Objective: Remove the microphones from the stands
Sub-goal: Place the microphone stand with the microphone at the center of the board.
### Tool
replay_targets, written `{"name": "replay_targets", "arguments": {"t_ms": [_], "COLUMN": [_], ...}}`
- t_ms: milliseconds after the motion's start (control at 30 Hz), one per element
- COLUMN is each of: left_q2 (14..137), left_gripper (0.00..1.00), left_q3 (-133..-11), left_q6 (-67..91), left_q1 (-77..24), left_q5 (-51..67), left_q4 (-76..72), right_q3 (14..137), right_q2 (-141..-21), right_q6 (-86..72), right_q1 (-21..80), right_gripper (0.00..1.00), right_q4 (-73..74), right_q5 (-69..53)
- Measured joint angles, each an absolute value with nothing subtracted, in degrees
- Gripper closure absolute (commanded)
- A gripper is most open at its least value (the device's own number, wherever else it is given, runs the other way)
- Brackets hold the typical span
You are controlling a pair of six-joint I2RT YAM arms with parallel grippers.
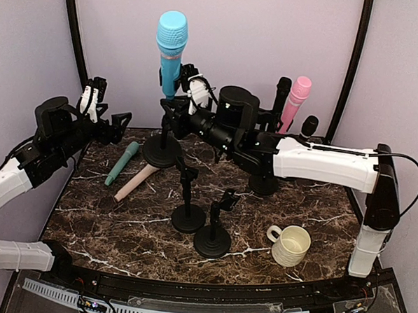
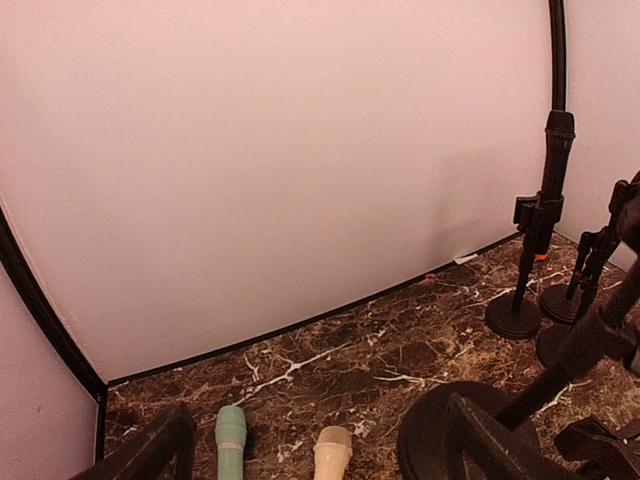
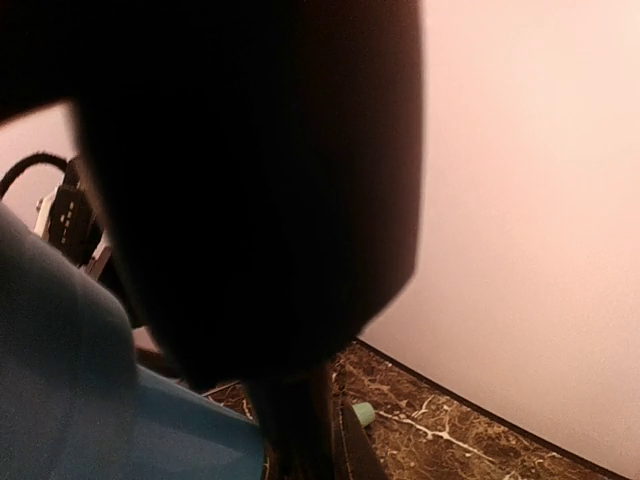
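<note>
A blue microphone (image 1: 171,53) stands upright above the round-based stand (image 1: 161,151) at the back left. My right gripper (image 1: 183,83) is shut on its handle. The handle's lower end sits right at the stand's clip, and I cannot tell whether they still touch. In the right wrist view the blue microphone (image 3: 60,390) fills the lower left, and a dark blurred shape hides most of the rest. My left gripper (image 1: 116,126) hangs open and holds nothing, left of the stand. Its fingers (image 2: 150,455) show along the bottom of the left wrist view.
A green microphone (image 1: 122,163) and a beige one (image 1: 136,182) lie on the marble left of centre. Two bare stands (image 1: 188,210) (image 1: 212,235) stand in the middle. A pink microphone (image 1: 295,99) and black ones (image 1: 281,94) stand at the back right. A cream cup (image 1: 290,245) is front right.
</note>
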State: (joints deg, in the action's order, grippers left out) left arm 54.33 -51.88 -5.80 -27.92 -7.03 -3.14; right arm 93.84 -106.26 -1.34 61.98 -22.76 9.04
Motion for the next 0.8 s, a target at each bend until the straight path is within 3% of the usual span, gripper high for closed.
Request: {"name": "replay_targets", "arguments": {"t_ms": [333, 800], "left_q2": [49.0, 47.6], "left_gripper": [0.12, 0.12], "left_q3": [-49.6, -47.8], "left_q6": [-7.5, -7.8], "left_q1": [-27.9, -27.9], "left_q5": [-11.6, -9.4], "left_q4": [-5.0, -5.5], "right_q3": [93.8, 85.1], "right_q2": [-106.8, -106.8], "right_q6": [-3.1, -8.1], "right_q1": [67.0, 74.2], "right_gripper": [1.00, 1.00], "right_q4": [-16.1, -16.9], "right_q5": [3.4, 7.6]}}
